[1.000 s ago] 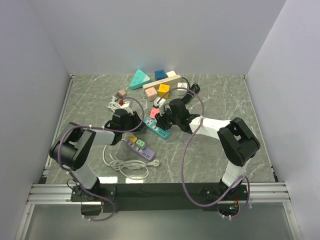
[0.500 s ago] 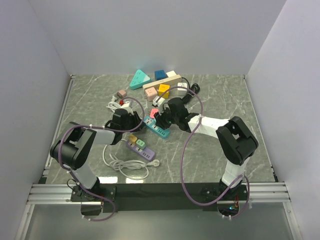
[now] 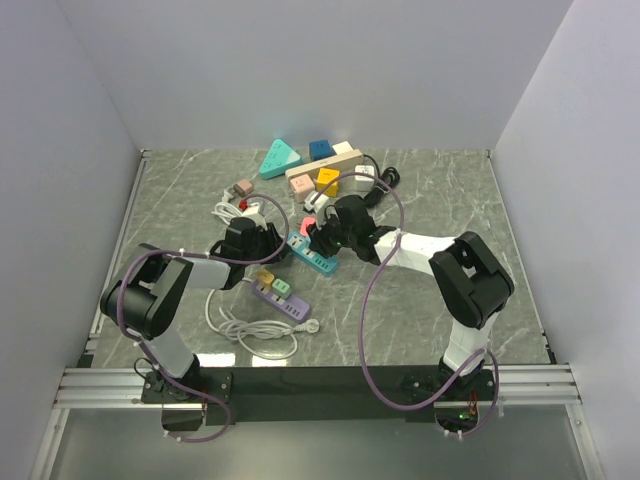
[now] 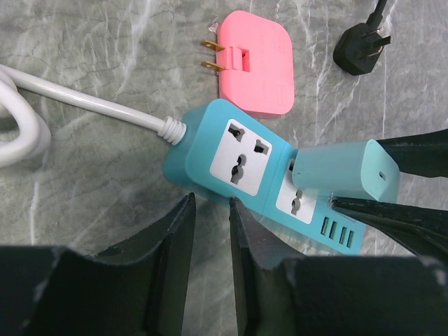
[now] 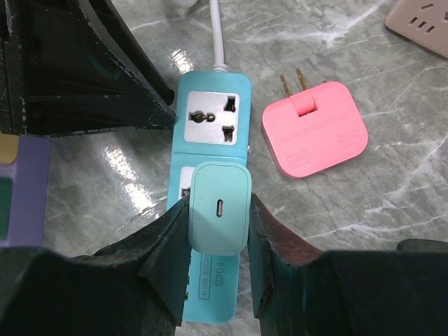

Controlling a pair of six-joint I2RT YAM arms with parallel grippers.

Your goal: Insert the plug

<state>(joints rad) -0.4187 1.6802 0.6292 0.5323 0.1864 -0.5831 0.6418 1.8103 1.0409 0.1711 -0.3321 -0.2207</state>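
A grey-green marbled table (image 3: 440,210) carries everything. Near its middle lies a teal plastic power strip (image 5: 210,119), its white cable (image 4: 84,105) running off towards the left edge. A flat pink square adapter with two brass prongs (image 5: 315,133) lies just beside the strip, not touching it. Nearer the near edge sit a purple power strip (image 3: 284,300) and a loose coil of white cord (image 3: 250,335). Towards the far edge are a teal triangular socket block (image 3: 279,158), a blue cube (image 3: 321,149), a long beige strip (image 3: 325,172) and a black plug with its cable (image 3: 385,178). A small brownish cube (image 3: 241,187) sits towards the left edge.
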